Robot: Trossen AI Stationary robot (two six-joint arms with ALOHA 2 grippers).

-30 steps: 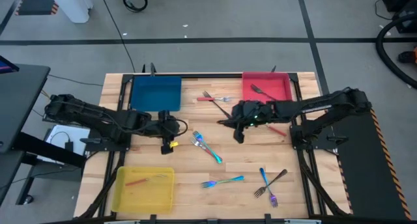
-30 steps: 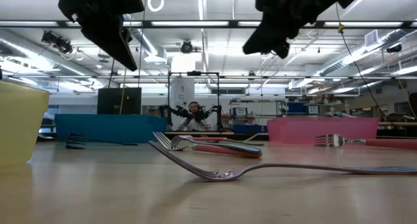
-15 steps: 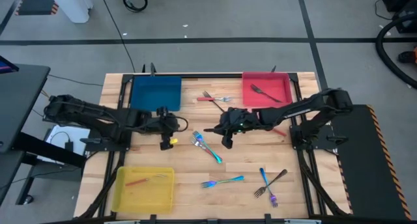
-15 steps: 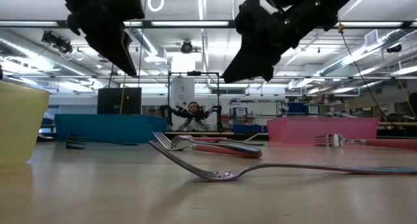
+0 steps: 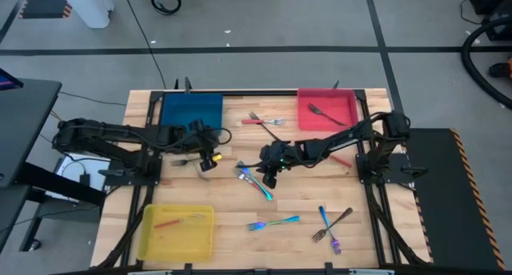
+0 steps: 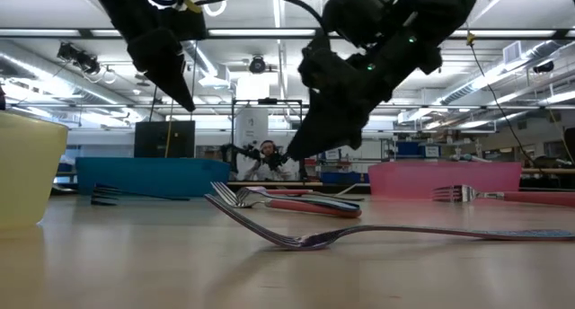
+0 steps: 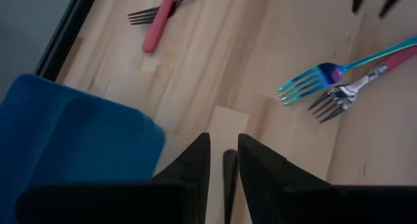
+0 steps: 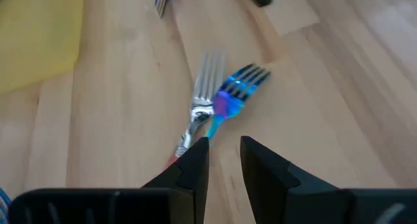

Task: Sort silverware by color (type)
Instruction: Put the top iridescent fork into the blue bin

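My left gripper (image 5: 205, 158) hangs above the table beside the blue tray (image 5: 192, 113), part open and empty, above a slim dark utensil (image 7: 229, 175). My right gripper (image 5: 266, 177) is open and empty, low over the table's middle. Just ahead of it a red-handled fork (image 8: 201, 103) and an iridescent fork (image 8: 236, 87) lie crossed on the wood. In the low view both grippers (image 6: 184, 98) (image 6: 292, 152) point down, clear of the table. A dark fork (image 5: 324, 113) lies in the red tray (image 5: 346, 107). A red-handled fork (image 5: 168, 221) lies in the yellow tray (image 5: 200, 243). The slim dark utensil lies below my left gripper's two fingers; a rounded end (image 7: 229, 157) shows in the narrow gap. It lies on the table.
A red-handled fork (image 5: 260, 121) and a dark one (image 5: 278, 136) lie between the blue and red trays. An iridescent fork (image 5: 274, 223) lies near the front, with another iridescent fork (image 5: 326, 227) and a dark one (image 5: 342, 219) to its right. A red-handled piece (image 5: 340, 159) lies under the right arm.
My right gripper has swung from beside the red tray toward the table's left and near side and dropped low over the crossed forks in the middle. My left gripper has shifted a little toward the far edge, closer to the blue tray.
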